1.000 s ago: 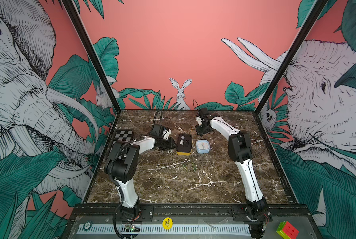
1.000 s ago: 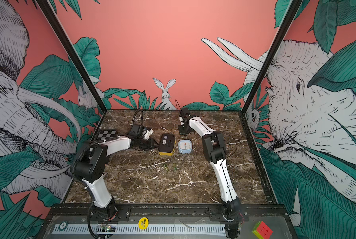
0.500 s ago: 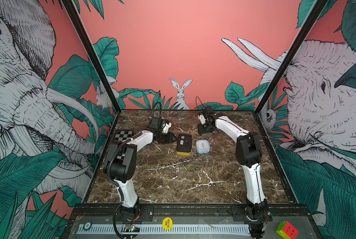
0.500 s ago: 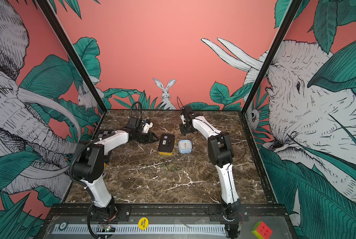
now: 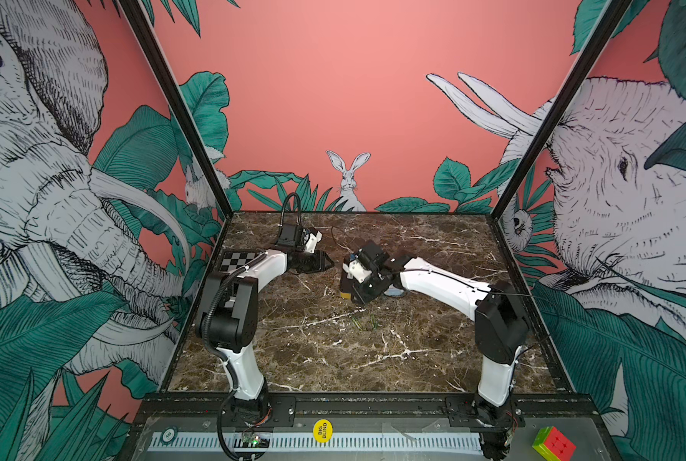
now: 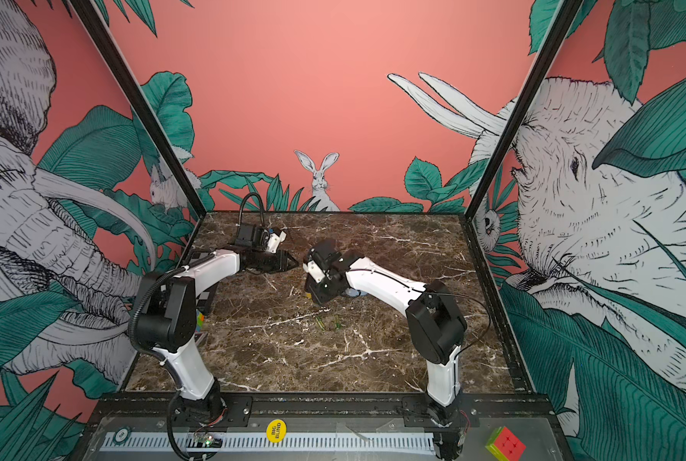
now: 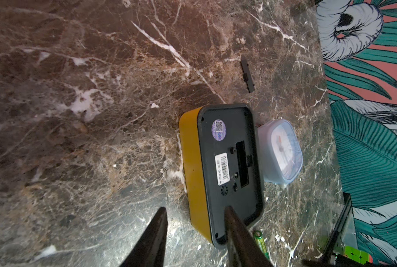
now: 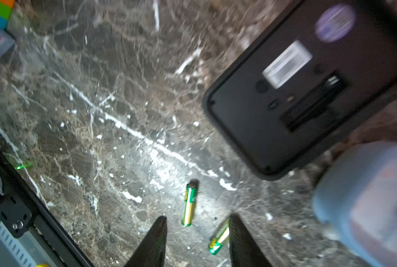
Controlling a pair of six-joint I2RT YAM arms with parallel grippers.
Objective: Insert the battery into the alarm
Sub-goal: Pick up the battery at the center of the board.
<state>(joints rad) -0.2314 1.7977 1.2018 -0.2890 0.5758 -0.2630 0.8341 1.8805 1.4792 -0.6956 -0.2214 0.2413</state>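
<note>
battery point(image 8: 189, 204) lies near the alarm point(image 8: 250, 129), its bay point(image 7: 243, 166) uncovered; right gripper point(image 8: 197, 217) and left gripper point(image 7: 195, 208) stand spread, empty; we hover near it, pinching nothing.

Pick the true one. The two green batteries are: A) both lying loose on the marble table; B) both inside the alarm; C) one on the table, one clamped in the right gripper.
A: the right wrist view shows one green battery and a second battery lying on the marble table, outside the alarm, while the right gripper is open and empty.
</note>
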